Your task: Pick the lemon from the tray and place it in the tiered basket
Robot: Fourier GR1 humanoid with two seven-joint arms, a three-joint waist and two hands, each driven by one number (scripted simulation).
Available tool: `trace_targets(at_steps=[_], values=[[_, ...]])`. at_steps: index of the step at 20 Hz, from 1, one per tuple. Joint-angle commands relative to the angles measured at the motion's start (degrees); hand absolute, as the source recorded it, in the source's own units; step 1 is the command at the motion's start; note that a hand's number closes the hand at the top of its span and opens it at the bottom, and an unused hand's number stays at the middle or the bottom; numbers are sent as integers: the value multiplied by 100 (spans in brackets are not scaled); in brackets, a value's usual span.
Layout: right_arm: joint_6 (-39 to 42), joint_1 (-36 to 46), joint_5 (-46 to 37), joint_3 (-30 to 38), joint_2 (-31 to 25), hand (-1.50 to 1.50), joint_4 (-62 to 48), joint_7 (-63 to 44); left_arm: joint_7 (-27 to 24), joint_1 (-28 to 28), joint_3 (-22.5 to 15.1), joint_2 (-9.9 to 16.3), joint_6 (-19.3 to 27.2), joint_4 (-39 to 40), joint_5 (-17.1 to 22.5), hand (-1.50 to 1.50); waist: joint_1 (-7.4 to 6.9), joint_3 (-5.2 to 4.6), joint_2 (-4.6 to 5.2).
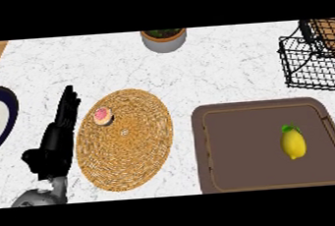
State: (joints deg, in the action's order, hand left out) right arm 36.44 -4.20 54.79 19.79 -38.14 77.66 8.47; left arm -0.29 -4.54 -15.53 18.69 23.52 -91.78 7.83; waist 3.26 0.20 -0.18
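A yellow lemon (293, 143) with a green leaf lies on the right side of the brown tray (224, 150) at the lower right. The black wire tiered basket (316, 60) stands at the upper right edge, beyond the tray. My left hand (56, 137) rests at the lower left with its fingers straight and pointing up, far from the lemon and holding nothing. My right hand does not show.
A round woven mat (129, 147) lies left of the tray with a small pink-frosted pastry (102, 116) on its upper left. A dark-rimmed plate (0, 121) sits at the left edge. A grey pot with a plant (165, 38) stands at the top centre.
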Motion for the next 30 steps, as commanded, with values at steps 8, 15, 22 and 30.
trace_targets(at_steps=[8,15,22,30], values=[[605,-699,-3071,1048,-2378,-150,1565,296,212,-253,-121,-122,171,58,-251,0,9,-32,-48],[45,-1211,-4494,1020,-2420,-150,3313,-415,141,-371,-121,-312,139,284,-260,0,-88,-30,-22],[-190,-1122,-4480,422,-2006,-150,4627,-2402,202,-274,-217,-388,-21,124,-417,0,-320,-25,12],[252,-711,-4567,25,-1695,-150,5219,-3557,335,-575,186,-327,-510,253,-331,0,-337,-25,17]])
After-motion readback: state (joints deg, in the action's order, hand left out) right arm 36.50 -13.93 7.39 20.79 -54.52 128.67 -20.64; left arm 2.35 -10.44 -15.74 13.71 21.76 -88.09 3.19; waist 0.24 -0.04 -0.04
